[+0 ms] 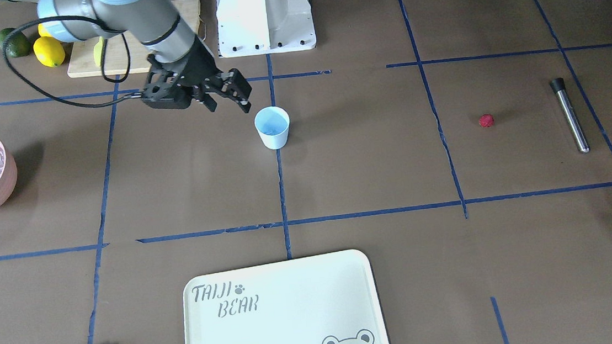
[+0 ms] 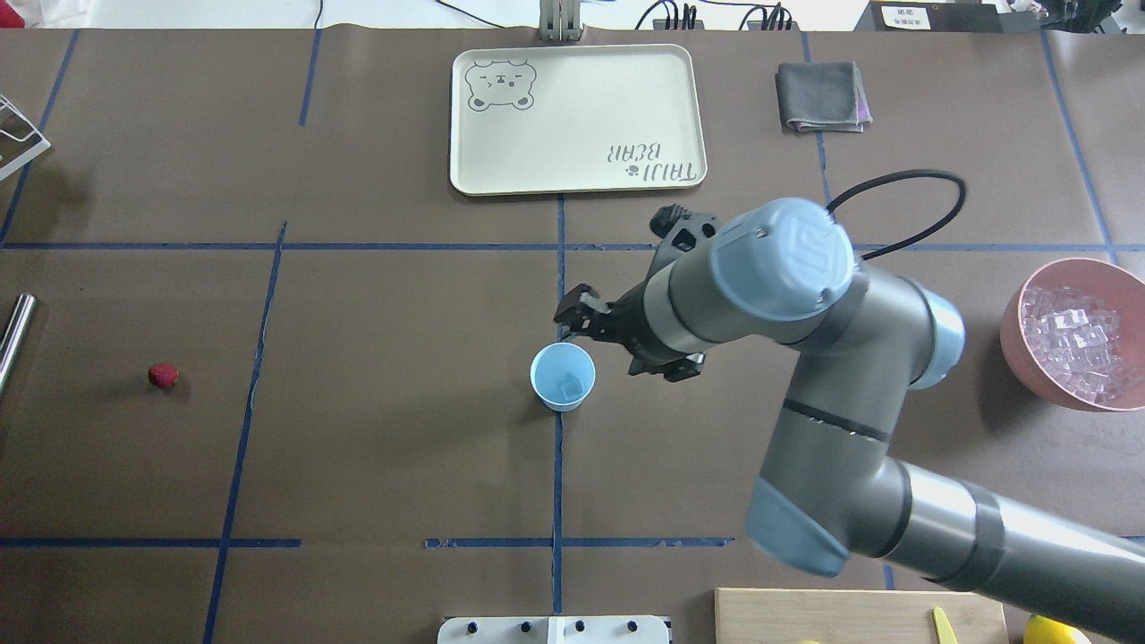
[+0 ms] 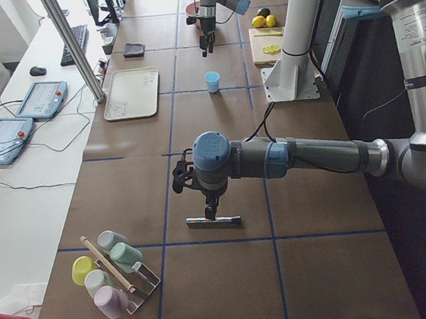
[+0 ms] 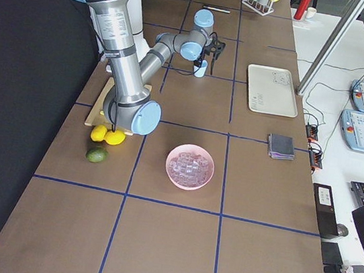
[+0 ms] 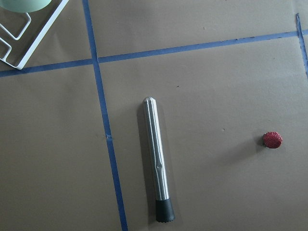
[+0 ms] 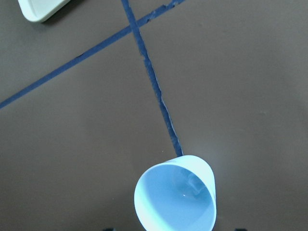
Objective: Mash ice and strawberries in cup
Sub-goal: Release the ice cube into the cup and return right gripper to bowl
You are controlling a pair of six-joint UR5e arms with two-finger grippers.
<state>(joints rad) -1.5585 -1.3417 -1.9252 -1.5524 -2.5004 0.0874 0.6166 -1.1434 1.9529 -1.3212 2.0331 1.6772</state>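
From left, we see the left tool (image 3: 212, 207) above the steel muddler (image 5: 157, 161), its opening impossible to tell; the strawberry (image 2: 163, 375) alone on the table (image 2: 376, 447); the blue cup (image 2: 562, 377) upright, one ice cube (image 2: 570, 388) inside; the right tool (image 1: 229, 102) wide and empty beside it.

overhead feed, clock read from the cup (image 2: 562, 377). it stands upright at the centre of the brown table (image 2: 376, 447), on a blue tape line (image 2: 557, 483).
12: cream bear tray (image 2: 572, 116), flat.
1: folded grey cloth (image 2: 821, 97).
3: pink bowl (image 1: 7, 184), near the edge.
9: i see one red strawberry (image 2: 163, 375), well apart. farther out, a steel muddler (image 5: 156, 161) lying flat.
10: white wire rack (image 2: 18, 134) at the corner.
6: white arm mount (image 1: 264, 15).
5: wooden cutting board (image 2: 832, 617); lemons (image 4: 115, 137) and an avocado (image 4: 97, 154) just beside it.
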